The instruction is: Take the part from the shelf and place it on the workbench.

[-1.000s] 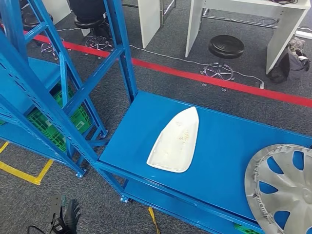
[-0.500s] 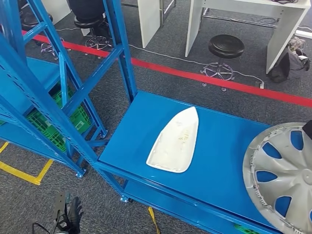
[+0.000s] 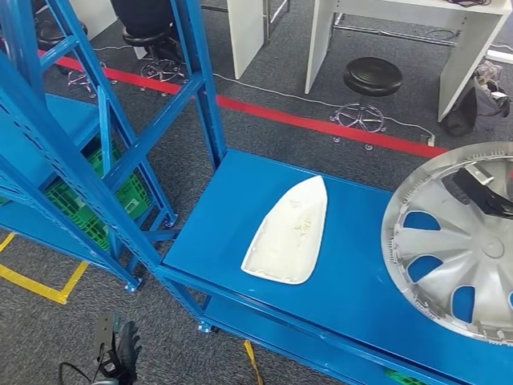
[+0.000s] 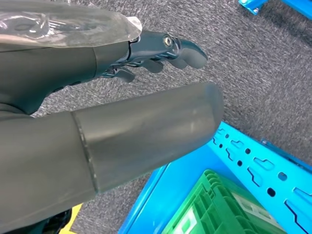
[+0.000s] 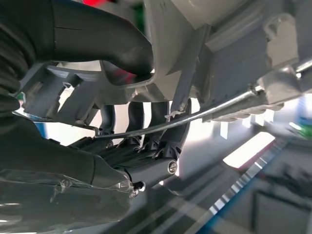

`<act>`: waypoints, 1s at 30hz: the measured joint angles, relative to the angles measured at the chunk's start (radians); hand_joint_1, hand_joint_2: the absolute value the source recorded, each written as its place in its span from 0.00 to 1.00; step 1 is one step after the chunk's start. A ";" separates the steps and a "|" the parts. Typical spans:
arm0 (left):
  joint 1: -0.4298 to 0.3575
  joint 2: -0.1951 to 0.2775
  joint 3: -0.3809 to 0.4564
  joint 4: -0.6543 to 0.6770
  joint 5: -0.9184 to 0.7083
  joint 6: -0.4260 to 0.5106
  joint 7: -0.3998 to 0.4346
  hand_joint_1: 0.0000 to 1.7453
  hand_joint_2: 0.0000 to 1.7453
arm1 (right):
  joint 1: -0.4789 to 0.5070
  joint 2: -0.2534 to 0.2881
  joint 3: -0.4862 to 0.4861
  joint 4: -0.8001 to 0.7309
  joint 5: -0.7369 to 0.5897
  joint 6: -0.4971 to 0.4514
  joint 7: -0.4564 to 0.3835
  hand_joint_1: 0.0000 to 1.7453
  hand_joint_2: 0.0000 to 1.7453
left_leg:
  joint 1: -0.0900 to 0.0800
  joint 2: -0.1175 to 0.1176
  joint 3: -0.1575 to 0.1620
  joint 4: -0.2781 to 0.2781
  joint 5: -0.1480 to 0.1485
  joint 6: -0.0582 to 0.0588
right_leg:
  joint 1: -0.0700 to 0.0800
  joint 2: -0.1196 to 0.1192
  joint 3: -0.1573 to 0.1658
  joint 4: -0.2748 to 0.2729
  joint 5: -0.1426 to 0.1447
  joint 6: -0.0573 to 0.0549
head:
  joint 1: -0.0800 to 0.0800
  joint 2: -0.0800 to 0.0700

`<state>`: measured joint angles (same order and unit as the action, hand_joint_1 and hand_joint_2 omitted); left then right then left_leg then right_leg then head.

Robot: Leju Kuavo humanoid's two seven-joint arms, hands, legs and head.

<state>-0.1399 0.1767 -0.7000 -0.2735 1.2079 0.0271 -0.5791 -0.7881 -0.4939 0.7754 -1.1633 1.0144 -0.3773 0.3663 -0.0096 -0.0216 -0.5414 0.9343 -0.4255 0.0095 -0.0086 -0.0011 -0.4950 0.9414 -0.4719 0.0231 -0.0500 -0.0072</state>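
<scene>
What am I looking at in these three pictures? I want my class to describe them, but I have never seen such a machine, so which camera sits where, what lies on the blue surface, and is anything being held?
This is a two-legged humanoid robot with two arms, each ending in a hand. The wide picture comes from a camera high on its body, looking down at a blue metal shelf. On it lies a white, boat-shaped plastic part. At the right, a round silver plastic wheel cover is tilted up off the shelf. The other two pictures come from cameras at the wrists. In the right wrist view, the right hand grips the cover's rim, thumb on one side, dark fingers on the other. The left hand hangs over grey carpet beside a green plastic crate, holding nothing.
</scene>
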 joint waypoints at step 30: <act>0.002 -0.015 0.000 0.000 0.003 0.004 -0.060 0.00 0.00 | 0.051 0.151 -0.023 -0.417 -0.448 -0.130 -0.181 1.00 1.00 | 0.000 0.000 0.000 0.000 0.000 0.000 | 0.000 0.000 -0.001 0.000 0.000 0.000 | 0.000 0.000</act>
<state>-0.1380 0.1617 -0.7000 -0.2734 1.2112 0.0314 -0.6393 -0.7371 -0.3432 0.7526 -1.5805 0.5667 -0.5071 0.1855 -0.0095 -0.0213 -0.5417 0.9342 -0.4256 0.0094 -0.0087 -0.0009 -0.4964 0.9413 -0.4723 0.0229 -0.0499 -0.0072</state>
